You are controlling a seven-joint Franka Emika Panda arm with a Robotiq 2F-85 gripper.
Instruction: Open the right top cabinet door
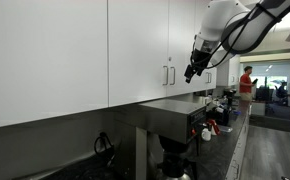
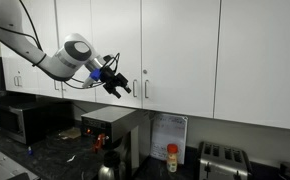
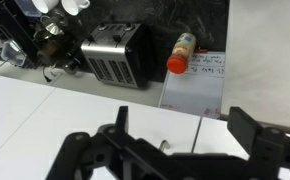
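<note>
The right top cabinet door (image 2: 182, 50) is a glossy white door, shut, with a slim silver bar handle (image 2: 149, 90) at its lower left edge. It also shows in an exterior view (image 1: 137, 50). My gripper (image 2: 120, 86) is open and empty. It hangs in front of the neighbouring door, a little to the side of the handles and apart from them; an exterior view (image 1: 193, 70) shows a gap to the cabinet face. In the wrist view my open jaws (image 3: 185, 122) frame the seam between the two doors and one handle (image 3: 165, 146).
Below the cabinets a dark counter carries a coffee machine (image 2: 106, 132), a toaster (image 2: 221, 160), a red-capped bottle (image 2: 171, 156) and a microwave (image 2: 25, 120). A paper sheet (image 2: 167, 133) hangs on the wall. A person in red (image 1: 247, 80) stands far off.
</note>
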